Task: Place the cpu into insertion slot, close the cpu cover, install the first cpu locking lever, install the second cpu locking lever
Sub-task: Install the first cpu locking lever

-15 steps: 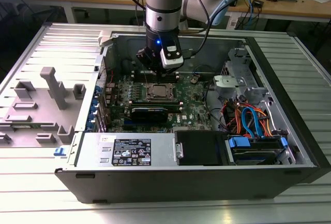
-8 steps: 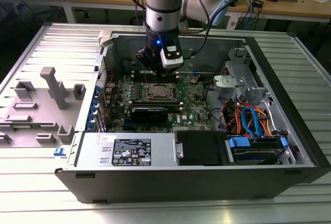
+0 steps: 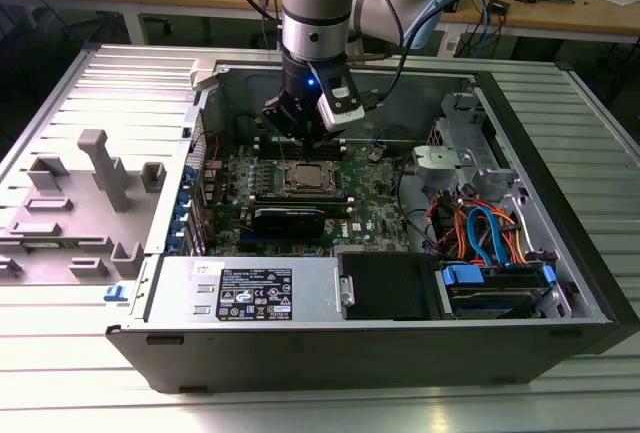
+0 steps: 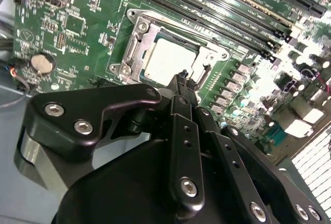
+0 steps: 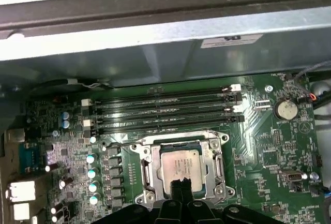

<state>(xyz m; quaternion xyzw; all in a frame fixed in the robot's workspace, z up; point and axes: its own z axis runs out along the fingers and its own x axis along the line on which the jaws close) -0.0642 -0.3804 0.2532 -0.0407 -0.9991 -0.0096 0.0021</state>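
Open computer case (image 3: pixel 300 358) on ribbed metal table (image 3: pixel 590 143); wooden bench (image 3: pixel 600 15) behind; gripper (image 5: pixel 181 184) pressed together near cpu (image 5: pixel 180 163).

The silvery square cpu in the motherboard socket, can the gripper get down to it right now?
Probably yes. The gripper hangs close over the silvery square cpu, which shows through the window of the thin metal cover frame; nothing lies between them.

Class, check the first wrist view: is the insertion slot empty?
No, the cpu lies flat in the insertion slot, its silvery top framed by the cpu cover.
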